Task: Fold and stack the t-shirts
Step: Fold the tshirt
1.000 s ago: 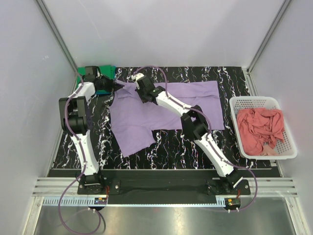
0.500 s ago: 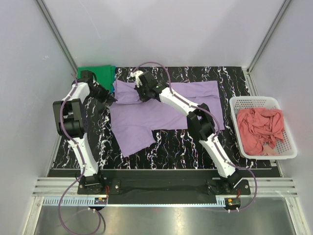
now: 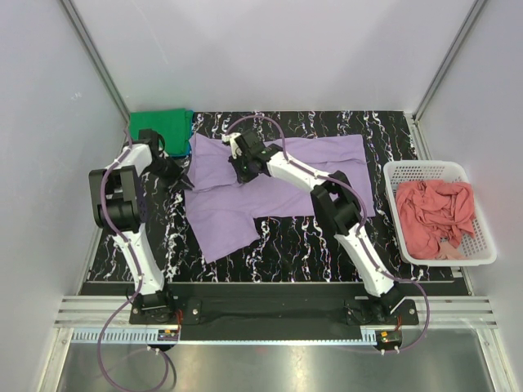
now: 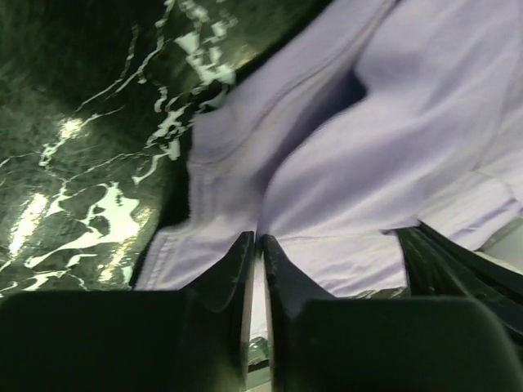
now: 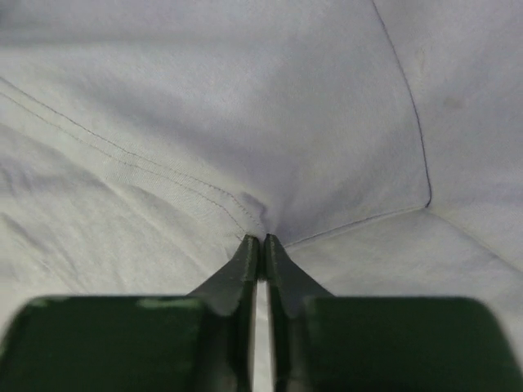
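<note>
Marbled table (image 3: pixel 327 245) holds purple t-shirt (image 3: pixel 245 200), long axis running left-right.

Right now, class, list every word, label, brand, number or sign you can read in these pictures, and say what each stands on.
None: no text can be read in any view.
The light purple t-shirt, green t-shirt and salmon pink t-shirt show no print, nor does the white lattice basket.
Small parts by the arm bases are too small to read.
</note>
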You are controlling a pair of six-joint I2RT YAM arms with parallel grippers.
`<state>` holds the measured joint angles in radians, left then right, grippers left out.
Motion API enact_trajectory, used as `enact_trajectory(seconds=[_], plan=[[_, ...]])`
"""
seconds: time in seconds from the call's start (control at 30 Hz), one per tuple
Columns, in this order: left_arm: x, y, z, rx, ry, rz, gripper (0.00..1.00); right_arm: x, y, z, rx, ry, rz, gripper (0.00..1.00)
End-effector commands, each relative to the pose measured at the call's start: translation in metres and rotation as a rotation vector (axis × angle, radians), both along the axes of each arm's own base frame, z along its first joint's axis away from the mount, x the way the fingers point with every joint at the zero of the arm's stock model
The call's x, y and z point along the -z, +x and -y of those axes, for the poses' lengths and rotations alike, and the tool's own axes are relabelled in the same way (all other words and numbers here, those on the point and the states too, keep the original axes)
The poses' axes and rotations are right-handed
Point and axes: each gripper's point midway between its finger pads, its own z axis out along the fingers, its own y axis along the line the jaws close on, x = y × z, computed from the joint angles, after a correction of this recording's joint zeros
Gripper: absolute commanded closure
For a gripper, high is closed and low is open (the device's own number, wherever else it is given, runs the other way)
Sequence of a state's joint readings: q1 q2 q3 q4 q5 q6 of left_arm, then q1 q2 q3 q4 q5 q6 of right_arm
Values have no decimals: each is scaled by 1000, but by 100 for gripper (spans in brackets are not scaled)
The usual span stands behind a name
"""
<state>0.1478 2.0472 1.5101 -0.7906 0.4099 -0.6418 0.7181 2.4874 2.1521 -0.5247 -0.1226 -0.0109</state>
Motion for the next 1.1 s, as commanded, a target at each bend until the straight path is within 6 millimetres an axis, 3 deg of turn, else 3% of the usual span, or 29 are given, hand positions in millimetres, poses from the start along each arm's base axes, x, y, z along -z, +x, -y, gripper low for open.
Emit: enact_trajectory(seconds=[0.0,0.03,0.1,0.17,0.27,0.3,0.37,0.4,0.5,0.57,0.63,0.67,0.73,0.77,0.83,0.87,1.0,1.07], plan=[[-8,-8,-5,27,39,28,76,-59,-1,-6,21,88,50,82],[-10,-9,-4,30,36,31,69,-61,-1,-4,32,86,53,75],[-23,-6,-4,45,39,72,56,-79,5,5,92,90,83,72],[-33,2,-9,57,67,121,51,-102,15,22,161,136,77,68],[-49,18,-19,69,127,191,49,-118,22,53,252,207,4,67],[-51,20,-21,70,140,198,49,-105,32,84,323,188,-23,67],[-49,26,-24,71,163,210,49,-101,43,118,428,187,-40,69],[-45,26,-25,71,164,202,49,-94,55,146,492,181,-55,72],[-20,20,-30,79,186,141,52,-66,68,200,611,98,-100,86],[-9,18,-35,70,208,125,55,-47,77,223,640,19,-93,91],[2,10,-35,64,214,101,58,-46,92,253,708,-38,-68,95],[5,10,-37,54,223,99,60,-35,98,269,744,-90,-61,97],[12,6,-38,49,232,76,61,-36,109,290,790,-130,-30,100],[16,5,-40,47,242,67,61,-33,114,310,823,-166,-15,100],[25,1,-43,43,252,39,62,-33,121,325,841,-182,-3,100],[29,-1,-45,39,267,24,62,-22,122,336,845,-211,-16,100],[41,-9,-51,20,304,-25,65,0,111,364,885,-273,-67,100],[45,-12,-54,8,316,-54,66,2,106,378,904,-319,-63,100]])
